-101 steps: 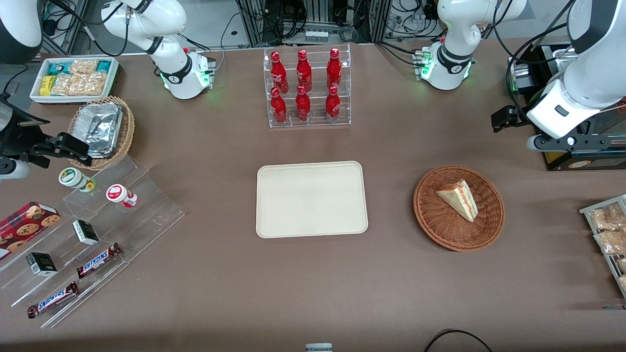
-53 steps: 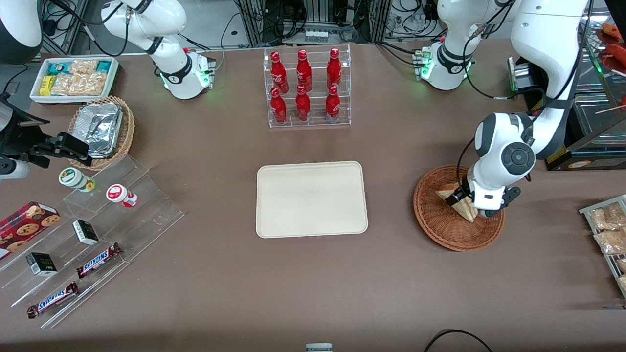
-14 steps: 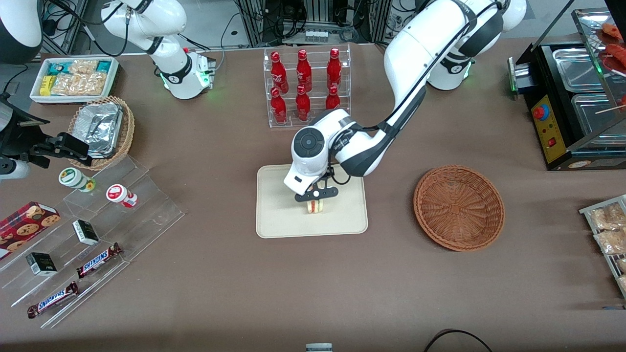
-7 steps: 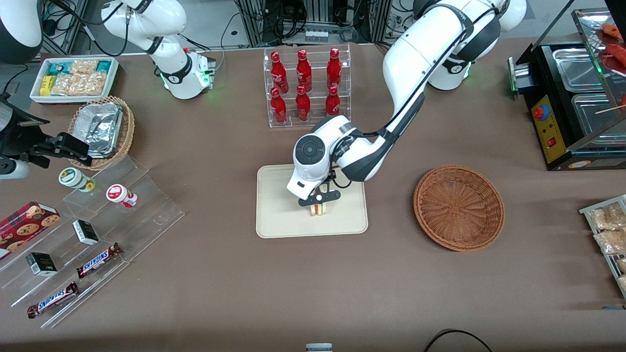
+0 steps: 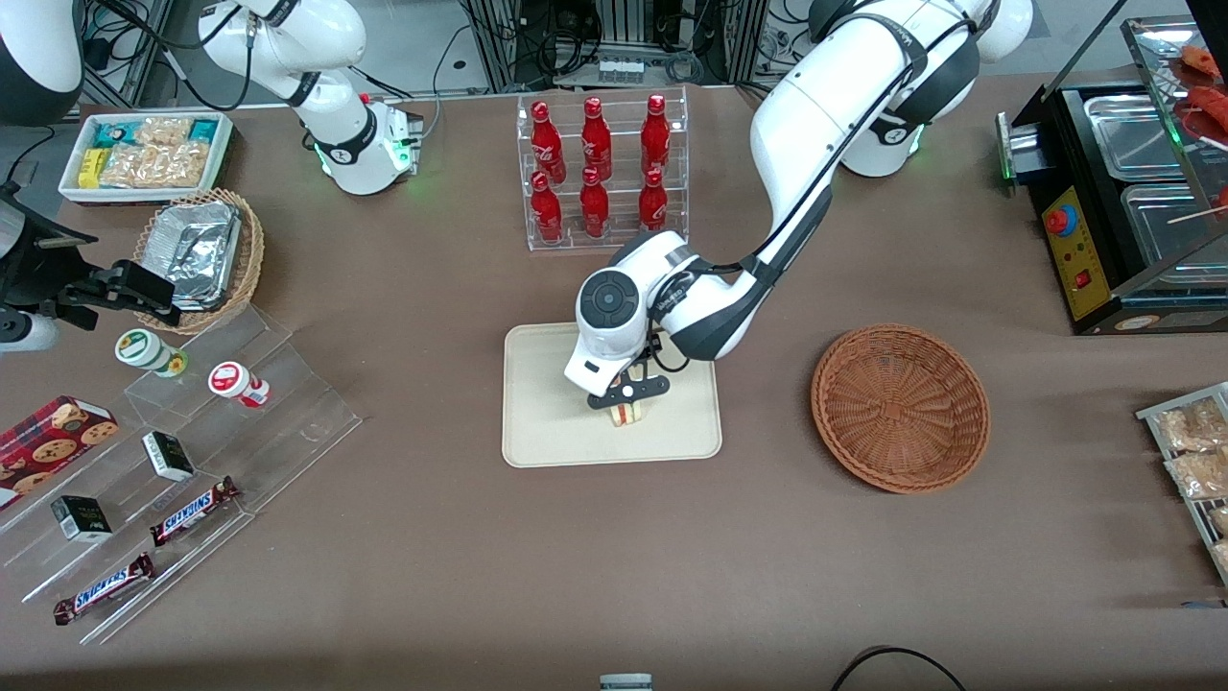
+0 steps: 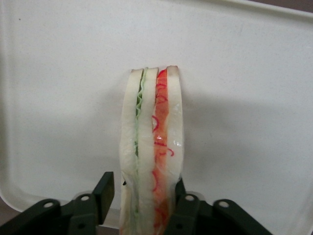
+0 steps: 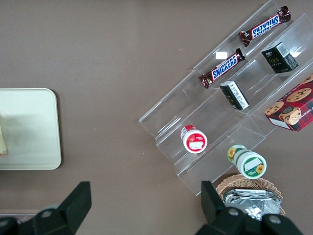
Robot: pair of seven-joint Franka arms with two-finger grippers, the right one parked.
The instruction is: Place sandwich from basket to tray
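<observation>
The sandwich (image 5: 625, 415) (image 6: 151, 147), a pale bread wedge with green and red filling, stands on its edge on the cream tray (image 5: 547, 403) (image 6: 244, 73), in the half nearer the basket. My left gripper (image 5: 626, 401) (image 6: 143, 188) hangs straight over it, open, with the sandwich between the black fingers (image 6: 105, 188). One finger stands clear of the bread and the other rests against the wrap. The reddish-brown basket (image 5: 900, 408) lies empty toward the working arm's end. The right wrist view shows the tray (image 7: 29, 129) with a sliver of the sandwich (image 7: 2, 139).
A clear rack of red bottles (image 5: 602, 173) stands farther from the front camera than the tray. Toward the parked arm's end are a stepped acrylic shelf (image 5: 192, 451) with snack bars and a tan basket of foil containers (image 5: 197, 254). A food warmer (image 5: 1122, 192) stands at the working arm's end.
The sandwich has left the basket and been carried over to the tray. Over the last second the gripper sank a little and set it down on the tray.
</observation>
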